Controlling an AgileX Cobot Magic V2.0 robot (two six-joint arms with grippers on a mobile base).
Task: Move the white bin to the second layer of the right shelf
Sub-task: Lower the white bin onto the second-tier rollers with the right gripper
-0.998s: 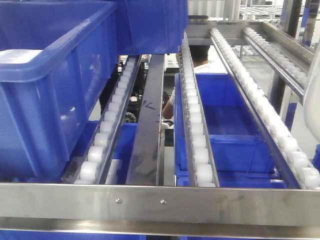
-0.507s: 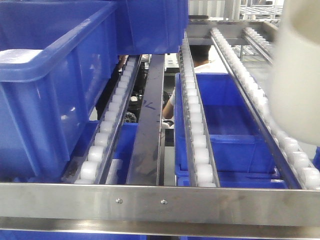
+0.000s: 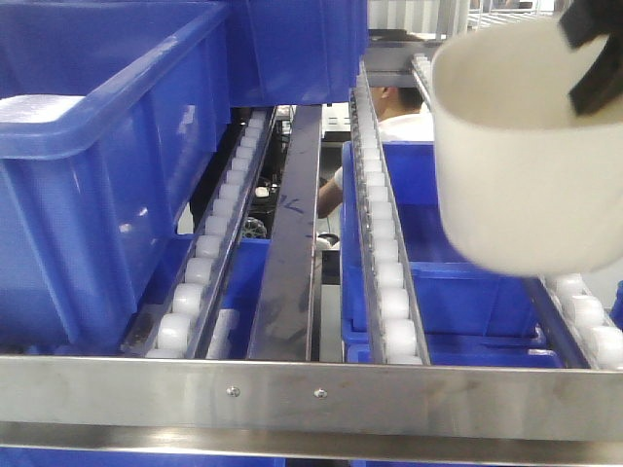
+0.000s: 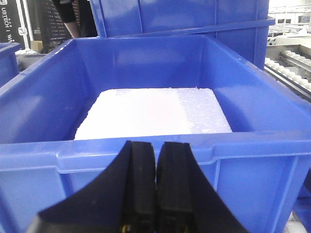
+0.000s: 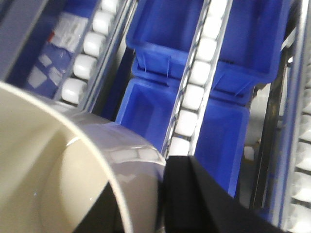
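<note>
A cream-white plastic bin [image 3: 521,161] hangs in the air at the upper right of the front view, above the roller lanes of a stainless-steel shelf level [image 3: 389,321]. It is not resting on the rollers; its rounded base sits above a white roller rail at the right edge. The right hand [image 3: 592,53], black, grips the bin's rim at the far right: in the right wrist view one black finger [image 5: 204,204] lies against the outside of the bin wall [image 5: 58,174], with the rim clamped between the fingers. Below the rails, open blue crates [image 5: 160,109] show through the gaps. A flat riveted steel beam [image 3: 292,394] runs across the front of the shelf. At the left stands a large blue crate [image 3: 107,165] on the rollers; the left wrist view shows a white foam slab [image 4: 155,111] lying flat inside it. The left hand [image 4: 155,194] hovers just before this crate's near rim, its two black fingers pressed together, holding nothing
</note>
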